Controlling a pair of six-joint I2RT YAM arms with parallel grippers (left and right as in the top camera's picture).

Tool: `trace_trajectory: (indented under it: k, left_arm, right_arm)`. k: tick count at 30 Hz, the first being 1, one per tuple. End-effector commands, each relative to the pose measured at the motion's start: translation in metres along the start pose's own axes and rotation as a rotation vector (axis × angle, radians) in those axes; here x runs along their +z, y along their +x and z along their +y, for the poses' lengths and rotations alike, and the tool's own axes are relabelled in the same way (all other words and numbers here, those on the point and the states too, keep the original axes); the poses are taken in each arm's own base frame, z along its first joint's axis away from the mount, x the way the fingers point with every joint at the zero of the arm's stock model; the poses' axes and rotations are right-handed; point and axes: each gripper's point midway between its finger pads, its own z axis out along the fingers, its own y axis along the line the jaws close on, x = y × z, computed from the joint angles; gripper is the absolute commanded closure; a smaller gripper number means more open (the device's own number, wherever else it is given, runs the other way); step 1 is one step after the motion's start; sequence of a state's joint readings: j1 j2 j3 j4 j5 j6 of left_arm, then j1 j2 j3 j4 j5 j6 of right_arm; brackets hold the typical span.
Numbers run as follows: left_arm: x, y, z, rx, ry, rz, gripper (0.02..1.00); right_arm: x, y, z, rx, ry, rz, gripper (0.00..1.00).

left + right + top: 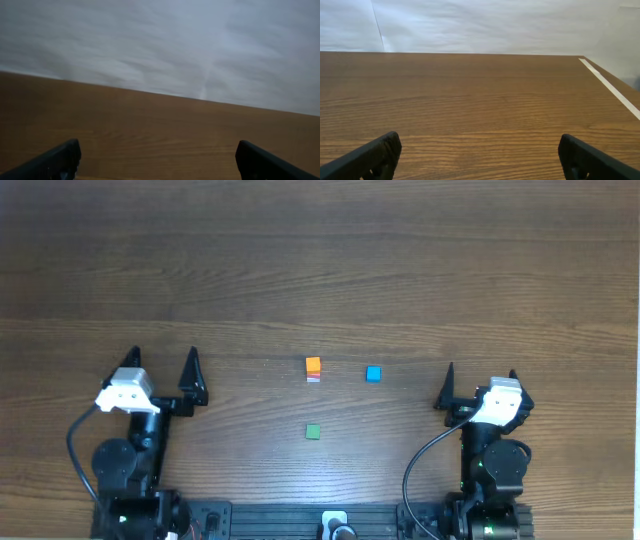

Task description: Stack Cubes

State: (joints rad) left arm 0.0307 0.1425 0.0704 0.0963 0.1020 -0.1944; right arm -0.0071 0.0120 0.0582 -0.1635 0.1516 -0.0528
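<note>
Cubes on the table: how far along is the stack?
Done: possibly one step; the orange cube shows a pale edge beneath, maybe a cube under it, I cannot tell. In hand: nothing; left gripper and right gripper are open, off the cubes. Remaining: blue cube and green cube lie apart, unstacked.

This looks like a robotics lab test station. A broad brown wood-grain desk (300, 260) stands before a plain white backdrop (480, 25). A black left robot arm (130, 450) and a black right robot arm (490, 455), each trailing a looped cable, are fixed to a black metal rail (270, 515) at the desk's near edge. A small orange cube (313, 365), a blue cube (373, 373) and a green cube (313, 432) lie on the desk.
</note>
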Motion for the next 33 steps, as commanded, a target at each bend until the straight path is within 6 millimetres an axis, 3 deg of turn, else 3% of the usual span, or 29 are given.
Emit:
trace_trajectory:
  k: [1,7,11,33]
  left_arm:
    - [-0.003,0.015,0.007,0.031,-0.009,-0.004,0.020]
    - [-0.004,0.021,0.009,0.028,-0.018,0.017,0.023]
    - [-0.007,0.046,0.014,0.015,-0.037,0.116,0.018]
    - [-0.008,0.038,0.013,0.020,-0.034,0.083,0.018]
  right_arm:
    - [0.001,0.002,-0.001,0.004,0.002,0.000,0.009]
    - [0.001,0.002,-0.001,0.004,0.002,-0.001,0.007]
    - [0.001,0.002,-0.001,0.004,0.001,0.000,0.007]
    - [0.001,0.003,-0.001,0.004,0.002,0.000,0.007]
